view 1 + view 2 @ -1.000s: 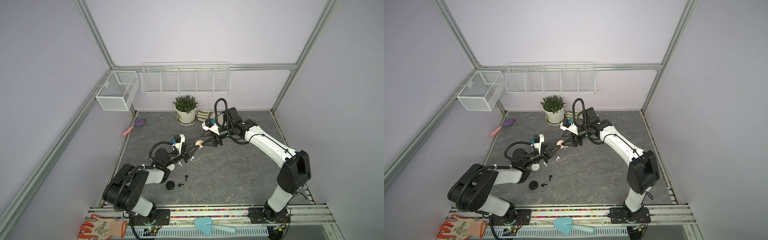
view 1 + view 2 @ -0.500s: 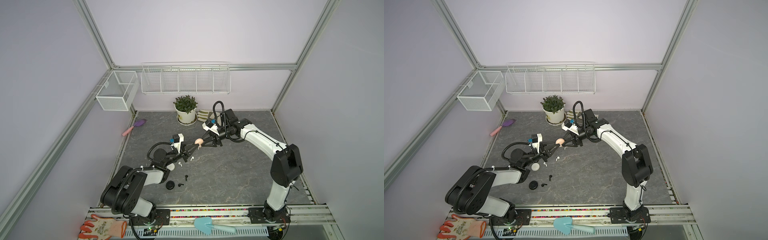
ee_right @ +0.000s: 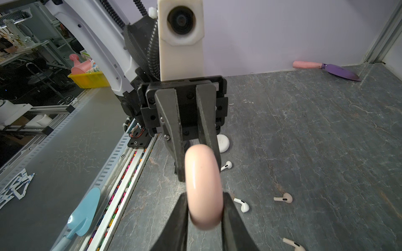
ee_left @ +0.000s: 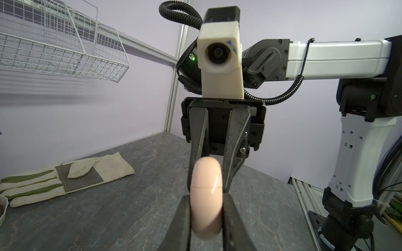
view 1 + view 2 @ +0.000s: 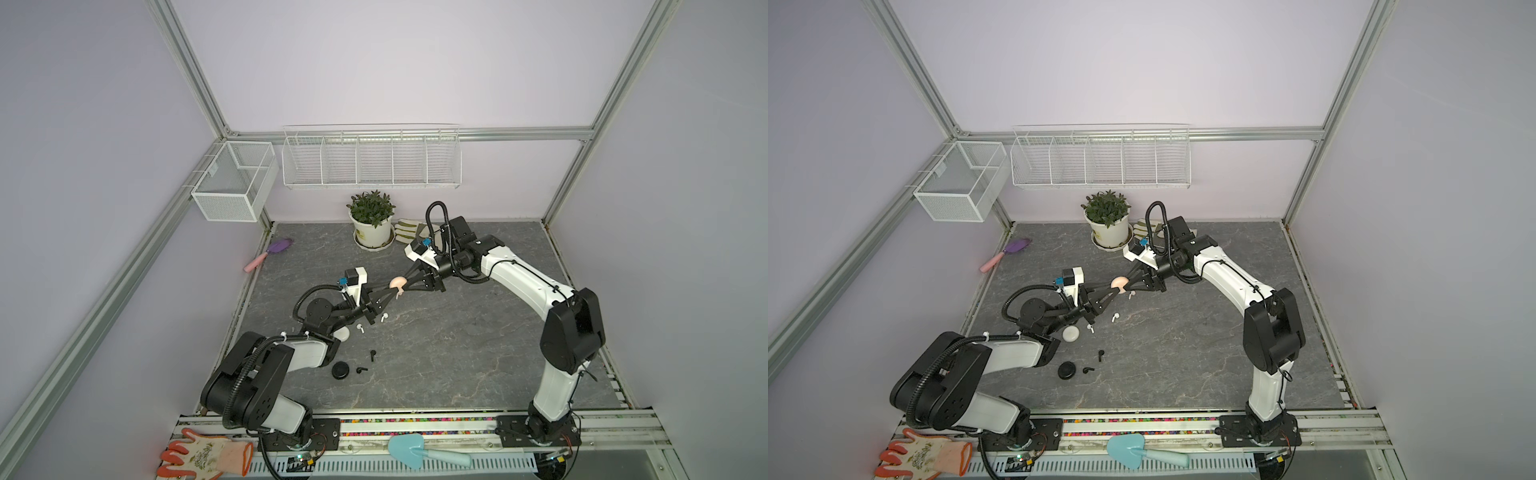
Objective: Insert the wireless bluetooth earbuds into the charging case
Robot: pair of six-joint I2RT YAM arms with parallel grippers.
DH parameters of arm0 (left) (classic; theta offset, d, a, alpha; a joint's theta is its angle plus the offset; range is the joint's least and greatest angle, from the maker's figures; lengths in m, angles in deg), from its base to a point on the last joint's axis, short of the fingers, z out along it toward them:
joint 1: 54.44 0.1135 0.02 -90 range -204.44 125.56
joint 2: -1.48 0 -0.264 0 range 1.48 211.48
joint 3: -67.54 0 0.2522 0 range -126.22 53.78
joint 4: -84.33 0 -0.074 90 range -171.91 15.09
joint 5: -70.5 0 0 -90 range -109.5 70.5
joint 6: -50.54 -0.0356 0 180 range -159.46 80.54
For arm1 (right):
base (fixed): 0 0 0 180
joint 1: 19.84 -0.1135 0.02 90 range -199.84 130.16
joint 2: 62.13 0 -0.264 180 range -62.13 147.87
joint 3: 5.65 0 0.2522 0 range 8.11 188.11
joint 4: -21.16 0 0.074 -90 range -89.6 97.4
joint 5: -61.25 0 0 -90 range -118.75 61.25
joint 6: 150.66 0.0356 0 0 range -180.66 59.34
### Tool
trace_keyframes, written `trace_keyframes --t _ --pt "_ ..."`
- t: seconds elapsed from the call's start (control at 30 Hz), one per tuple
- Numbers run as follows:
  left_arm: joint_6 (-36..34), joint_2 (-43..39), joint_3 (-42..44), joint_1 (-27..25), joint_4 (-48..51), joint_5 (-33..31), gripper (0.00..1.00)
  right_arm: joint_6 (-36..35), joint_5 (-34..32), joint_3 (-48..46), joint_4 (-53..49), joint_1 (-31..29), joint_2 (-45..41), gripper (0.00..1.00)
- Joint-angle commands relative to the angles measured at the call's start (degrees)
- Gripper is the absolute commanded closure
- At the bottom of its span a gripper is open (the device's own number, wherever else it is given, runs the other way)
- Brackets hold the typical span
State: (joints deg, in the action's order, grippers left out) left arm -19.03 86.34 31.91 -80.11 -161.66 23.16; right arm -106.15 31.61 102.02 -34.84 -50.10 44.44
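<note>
A pink round charging case (image 5: pixel 397 282) hangs in mid-air over the middle of the table, held edge-on from both sides. My left gripper (image 5: pixel 392 291) is shut on its near half. My right gripper (image 5: pixel 402 286) is shut on its far half. In the left wrist view the case (image 4: pixel 206 195) fills the gap between the fingers, as it does in the right wrist view (image 3: pixel 203 187). White earbuds (image 5: pixel 360 328) (image 5: pixel 383 318) (image 3: pixel 283 198) lie on the table below. Two black earbuds (image 5: pixel 372 354) (image 5: pixel 362 370) lie nearer the front.
A black case (image 5: pixel 340 370) and a white case (image 5: pixel 343 333) lie by the left arm. At the back stand a potted plant (image 5: pixel 371 224), work gloves (image 5: pixel 405 230) and a purple trowel (image 5: pixel 270 253). A blue trowel (image 5: pixel 415 451) and an orange glove (image 5: pixel 203 453) lie on the front rail.
The right gripper has reached in to the pink case that the left gripper holds up, and its jaws have narrowed onto it. The case has stayed almost in place.
</note>
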Motion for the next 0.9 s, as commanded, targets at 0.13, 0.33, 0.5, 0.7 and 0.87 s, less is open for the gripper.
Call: trace_keyframes --t 0.13,0.33,0.5,0.7,0.87 --pt "-5.86 0.37 4.34 -0.26 -0.71 1.65 0.29 -12.21 -10.65 11.78 -24.7 0.47 4.12 0.79" --pt "-10.56 0.81 0.37 -0.26 5.61 3.31 0.32 -13.14 -14.21 14.43 -28.3 0.54 4.7 0.81" --pt "-9.96 3.75 -2.69 -0.57 4.1 4.22 0.35 -13.81 -13.97 15.91 -29.11 0.44 5.47 0.81" --pt "-7.08 7.59 -4.86 -1.07 -1.13 7.14 0.44 -14.01 -13.98 18.91 -31.09 -0.23 7.29 0.81" --pt "-6.91 7.52 -5.09 -1.07 -1.2 7.62 0.45 -13.66 -14.39 19.42 -30.79 -0.81 7.65 0.81"
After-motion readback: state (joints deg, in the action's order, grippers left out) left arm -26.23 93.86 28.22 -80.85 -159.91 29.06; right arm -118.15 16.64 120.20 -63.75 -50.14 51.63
